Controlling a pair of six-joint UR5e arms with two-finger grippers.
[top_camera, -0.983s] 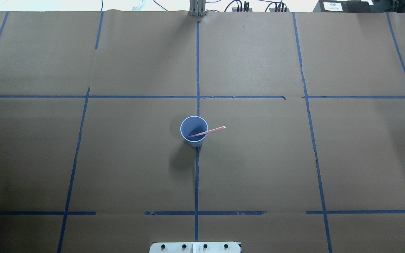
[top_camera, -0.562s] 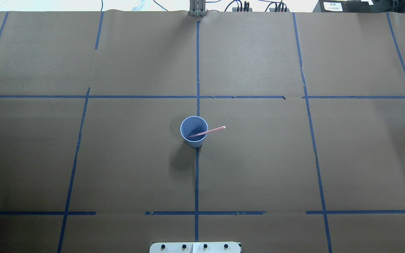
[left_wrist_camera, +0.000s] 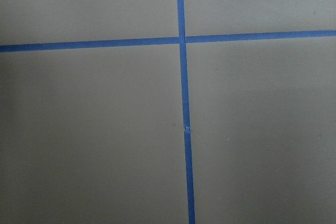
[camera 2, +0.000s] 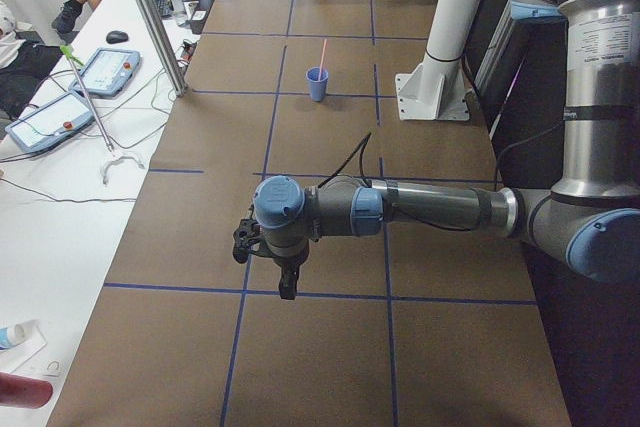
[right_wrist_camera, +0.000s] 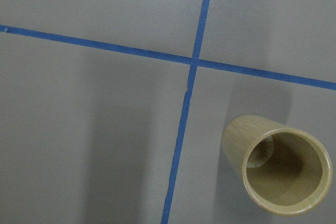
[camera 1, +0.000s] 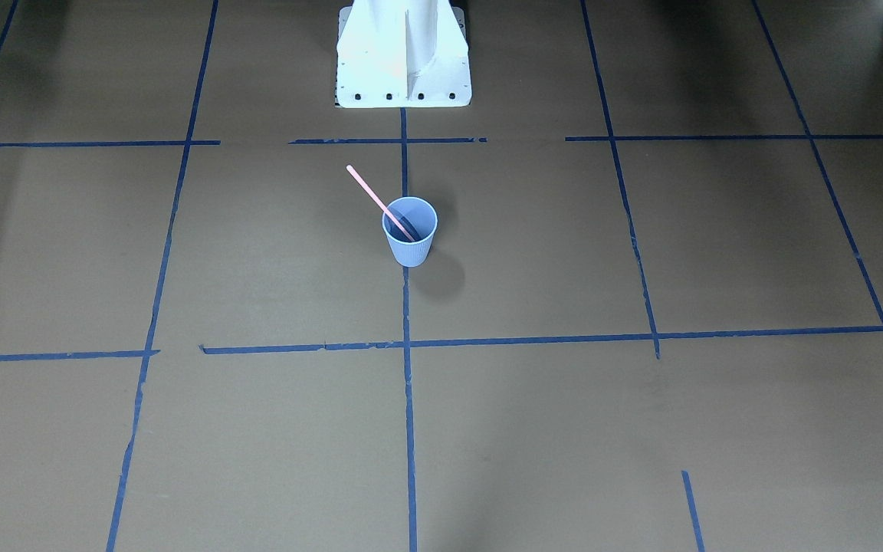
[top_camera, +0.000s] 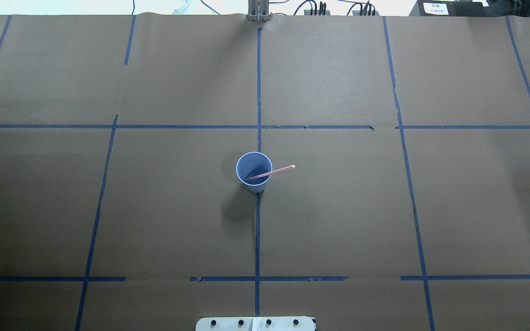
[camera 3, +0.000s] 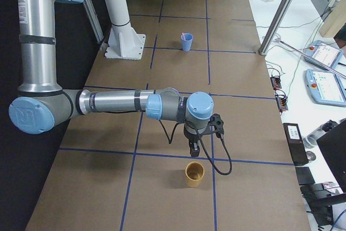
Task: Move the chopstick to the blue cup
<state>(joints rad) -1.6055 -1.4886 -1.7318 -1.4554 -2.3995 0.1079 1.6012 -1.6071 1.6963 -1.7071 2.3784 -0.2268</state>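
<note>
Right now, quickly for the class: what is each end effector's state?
Left end effector: empty, above the table; open or closed cannot be told from the side view.
Right end effector: empty too; open or closed cannot be told either.

The brown paper-covered tabletop [top_camera: 338, 207], gridded with blue tape lines [top_camera: 257, 230], carries an upright ribbed blue paper cup [top_camera: 252, 164] and an upright tan wooden cup [camera 3: 194, 173].

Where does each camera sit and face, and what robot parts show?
Front-facing: across the table, facing robot; ribbed blue paper cup holding pink chopstick; white pedestal.
Overhead: behind robot, looking down; same cup; pedestal foot.
Left: table's left end; left arm, left claw.
Right: opposite end; right arm, right claw near tan wooden cup.
Left wrist: down at blue tape; no body.
Right wrist: down at tan cup; no body.
Shared: both side views show blue cup.
</note>
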